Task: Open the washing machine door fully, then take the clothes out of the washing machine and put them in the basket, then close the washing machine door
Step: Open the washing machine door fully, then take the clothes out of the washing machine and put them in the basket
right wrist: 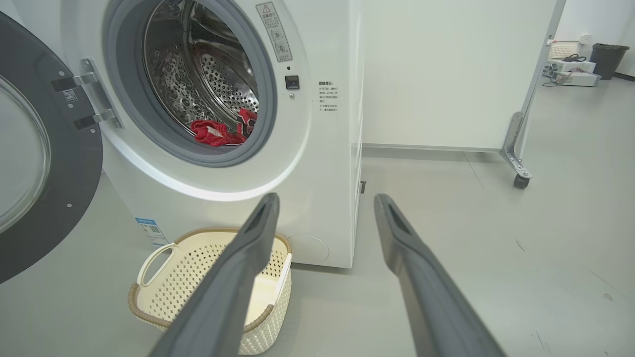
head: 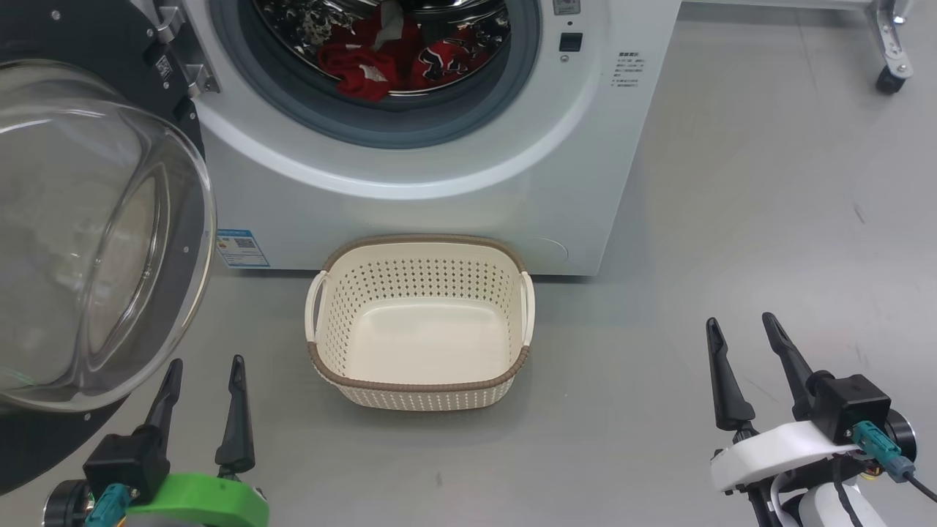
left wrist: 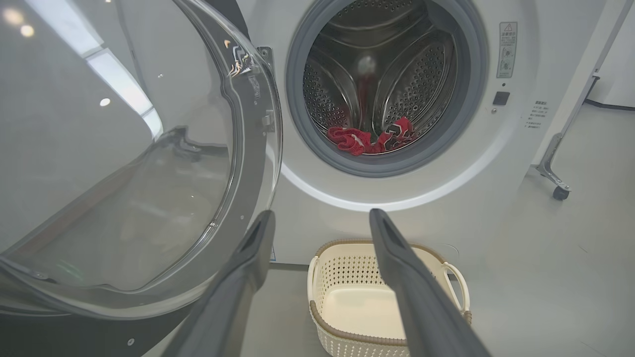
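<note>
Looking into the drum [left wrist: 421,84], I see the clothes [head: 362,69] lying in a crumpled red heap at its bottom, just behind the grey rubber gasket [head: 410,128]. I judge them light, soft and limp: jersey cloth that will sag and trail when lifted, and may catch on the gasket fold or drag a second piece along. The best hold, I think, is a raised fold at the top of the heap, pinched deep so the slick fabric does not slip out. White patches show among the red; how many garments there are I cannot tell.

The washing machine [head: 468,212] is a glossy white box, its steel drum dimpled and shiny. The washing machine door [head: 95,234] stands swung out to the left, a bulging clear glass bowl in a wide black ring [right wrist: 74,163], hung on metal hinges [right wrist: 94,119]; it looks hard, smooth and heavy.

The basket [head: 421,241] sits on the grey floor [head: 732,219] just in front of the machine, below the opening, with nothing in it: cream perforated plastic, rounded corners, brown woven rim, white side handles. Light, I judge, and easy to shove.

My left jaws are apart and hold nothing, their dark fingers [head: 236,417] near the door's lower edge, left of the basket. My right jaws are likewise spread and bare, fingers [head: 721,380] well to the basket's right.
</note>
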You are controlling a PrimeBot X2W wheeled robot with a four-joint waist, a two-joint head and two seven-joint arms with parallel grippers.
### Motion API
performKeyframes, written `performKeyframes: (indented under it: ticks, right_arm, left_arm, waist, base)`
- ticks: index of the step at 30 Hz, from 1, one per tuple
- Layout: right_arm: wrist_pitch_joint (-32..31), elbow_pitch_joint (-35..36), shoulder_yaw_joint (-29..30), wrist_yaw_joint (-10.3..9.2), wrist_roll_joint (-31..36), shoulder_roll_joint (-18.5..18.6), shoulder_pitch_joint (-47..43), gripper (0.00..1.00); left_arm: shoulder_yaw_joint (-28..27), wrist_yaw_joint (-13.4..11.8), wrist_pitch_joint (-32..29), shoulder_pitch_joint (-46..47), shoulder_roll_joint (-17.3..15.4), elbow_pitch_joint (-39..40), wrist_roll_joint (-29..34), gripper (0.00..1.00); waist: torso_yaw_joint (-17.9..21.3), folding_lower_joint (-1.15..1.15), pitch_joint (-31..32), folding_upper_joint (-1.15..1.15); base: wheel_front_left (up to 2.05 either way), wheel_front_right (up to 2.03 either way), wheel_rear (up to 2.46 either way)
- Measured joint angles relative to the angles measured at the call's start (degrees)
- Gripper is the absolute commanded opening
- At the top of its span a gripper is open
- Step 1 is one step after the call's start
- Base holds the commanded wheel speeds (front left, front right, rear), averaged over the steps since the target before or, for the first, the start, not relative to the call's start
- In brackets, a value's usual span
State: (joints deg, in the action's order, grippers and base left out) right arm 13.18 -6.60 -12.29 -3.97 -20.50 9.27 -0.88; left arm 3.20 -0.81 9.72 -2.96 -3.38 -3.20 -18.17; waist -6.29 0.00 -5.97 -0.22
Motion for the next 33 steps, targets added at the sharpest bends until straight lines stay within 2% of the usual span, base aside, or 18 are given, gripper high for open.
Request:
performKeyframes:
  ticks: [9, 17, 33]
  right_arm:
    - [0.0, -0.5, -0.9, 0.86, 0.2, 0.0, 0.4, 1.0]
    - [0.0, -0.9, -0.8, 0.88, 0.2, -0.1, 0.4, 1.0]
    - [0.3, -1.3, -0.1, 0.79, 0.1, -0.3, 0.3, 1.0]
  left_arm:
    - [0.6, -1.7, -1.9, -0.1, 0.1, 0.0, 0.4, 1.0]
    - [0.7, -2.5, -3.2, -0.4, 0.1, 0.0, 2.3, 1.0]
    - [0.9, -3.5, -4.6, -0.9, 0.0, 0.9, 3.6, 1.0]
  waist:
    - [3.2, 0.0, 0.6, 0.0]
    - [5.2, 0.0, 1.2, 0.0]
    - [5.7, 0.0, 2.3, 0.0]
  base:
    - [0.0, 0.0, 0.0]
    - [0.0, 0.0, 0.0]
    - [0.0, 0.0, 0.0]
